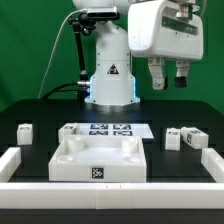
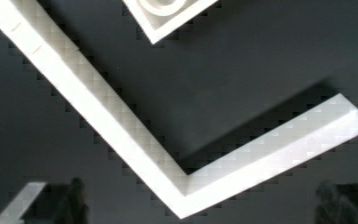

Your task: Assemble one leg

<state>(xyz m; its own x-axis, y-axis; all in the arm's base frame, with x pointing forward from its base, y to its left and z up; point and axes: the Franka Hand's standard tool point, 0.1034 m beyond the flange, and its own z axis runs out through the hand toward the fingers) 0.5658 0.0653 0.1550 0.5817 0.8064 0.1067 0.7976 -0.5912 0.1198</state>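
Note:
Small white legs with tags lie on the black table in the exterior view: one at the left [image 1: 24, 132] and two side by side at the right [image 1: 175, 137] [image 1: 194, 137]. Another small white block [image 1: 69, 130] sits behind the tray piece. My gripper [image 1: 167, 78] hangs high above the two right legs, open and empty. In the wrist view my gripper [image 2: 197, 205] is open, with dark fingertips [image 2: 43, 200] at the picture's edges and nothing between them. No leg shows clearly there.
The large white square tray-like piece [image 1: 70, 160] stands front centre. The marker board [image 1: 118, 129] lies behind it. A white border wall [image 1: 208, 165] rims the table; its corner [image 2: 140, 130] lies under the wrist camera. A tagged white piece [image 2: 172, 14] is cut off.

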